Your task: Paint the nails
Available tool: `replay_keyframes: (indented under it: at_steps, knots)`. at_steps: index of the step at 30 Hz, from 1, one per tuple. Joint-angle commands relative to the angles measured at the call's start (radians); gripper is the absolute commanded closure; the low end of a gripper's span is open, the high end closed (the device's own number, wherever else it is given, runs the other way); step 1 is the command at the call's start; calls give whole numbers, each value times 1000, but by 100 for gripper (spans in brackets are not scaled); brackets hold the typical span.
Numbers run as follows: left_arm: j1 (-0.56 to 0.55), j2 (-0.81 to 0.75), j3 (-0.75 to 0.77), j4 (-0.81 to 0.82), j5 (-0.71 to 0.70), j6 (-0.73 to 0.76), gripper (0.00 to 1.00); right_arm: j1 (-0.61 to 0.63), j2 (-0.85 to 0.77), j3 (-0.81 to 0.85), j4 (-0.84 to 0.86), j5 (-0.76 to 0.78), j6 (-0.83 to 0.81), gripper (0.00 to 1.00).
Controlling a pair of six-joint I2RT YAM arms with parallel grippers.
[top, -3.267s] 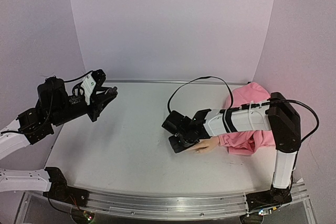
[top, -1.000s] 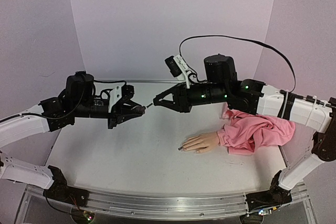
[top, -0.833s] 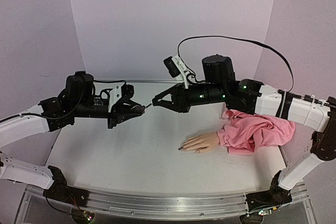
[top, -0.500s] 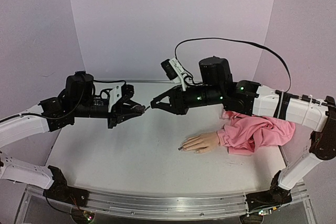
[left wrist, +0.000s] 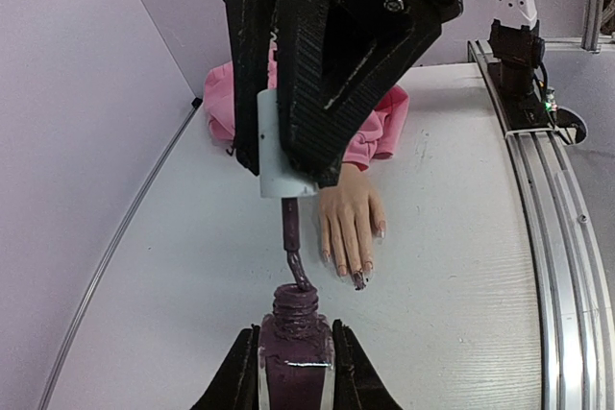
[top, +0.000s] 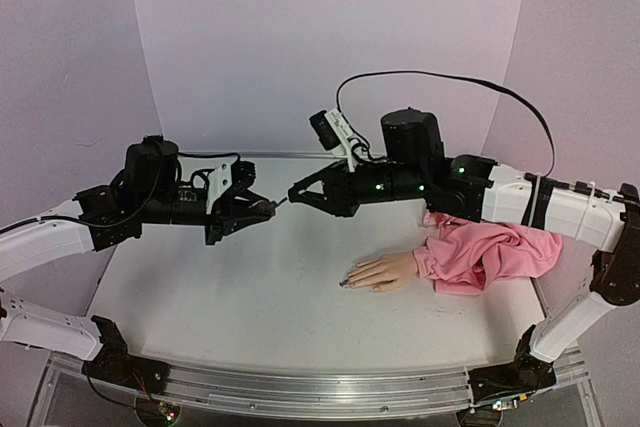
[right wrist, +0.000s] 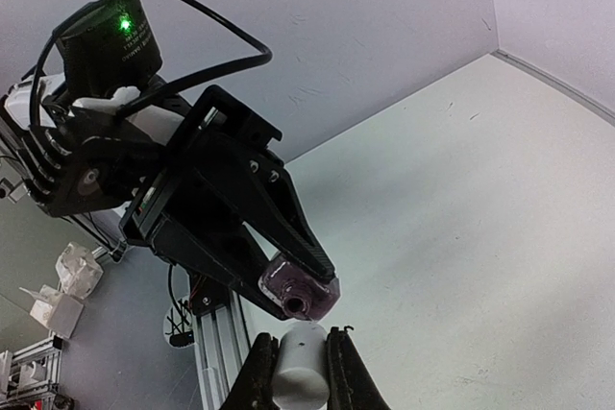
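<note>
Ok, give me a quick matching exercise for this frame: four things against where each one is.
1. polish bottle
2. white cap
3. mannequin hand
4. pink sleeve

a. lying palm down on the table
b. clamped in the left gripper
c. bunched up at the table's right side
d. clamped in the right gripper, its brush at the bottle's neck

Pairs: 1-b, 2-d, 3-a, 4-c

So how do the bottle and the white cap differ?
The bottle is dark purple; the cap is white. The bottle sits in the left gripper, open; the cap in the right gripper, its brush stem reaching the bottle's neck. Both are gripped in mid-air.
</note>
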Motion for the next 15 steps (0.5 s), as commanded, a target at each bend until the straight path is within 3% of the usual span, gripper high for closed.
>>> replay_keyframes:
  at_steps: [1,15]
  knots:
    - [-4,-9,13,29,13,-7,100,7,-27,10,74,-1,-5,100]
    - [-4,1,14,29,21,-7,100,8,-20,-19,99,-12,-2,100]
